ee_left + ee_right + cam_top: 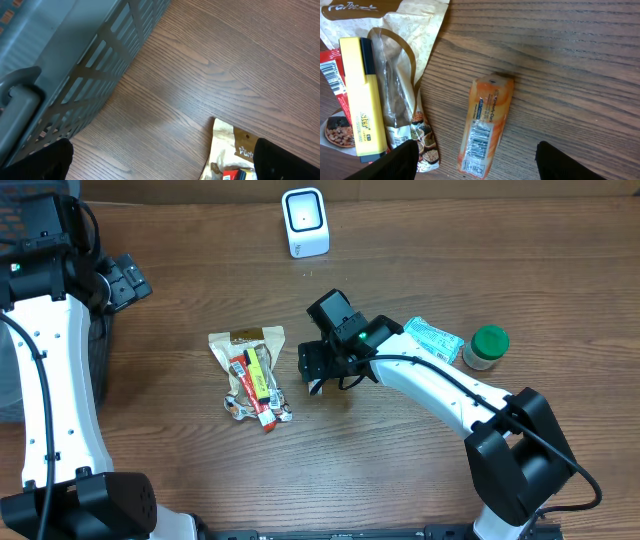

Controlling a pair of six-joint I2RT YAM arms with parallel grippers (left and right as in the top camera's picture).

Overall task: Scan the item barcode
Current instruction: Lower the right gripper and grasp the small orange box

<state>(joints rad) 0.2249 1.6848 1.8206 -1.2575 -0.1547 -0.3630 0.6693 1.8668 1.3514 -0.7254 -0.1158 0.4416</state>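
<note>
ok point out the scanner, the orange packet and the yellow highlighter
scanner [304, 222]: overhead view, middle of its white body
orange packet [486, 112]: right wrist view, middle of the wrapper, above its barcode
yellow highlighter [362, 102]: right wrist view, middle of its yellow barrel

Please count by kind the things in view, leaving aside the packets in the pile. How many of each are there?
Barcode scanner: 1
Green-lidded jar: 1
Yellow highlighter: 1
Loose packets: 2, the orange packet and the teal packet
Grey basket: 1
Total: 6
</note>
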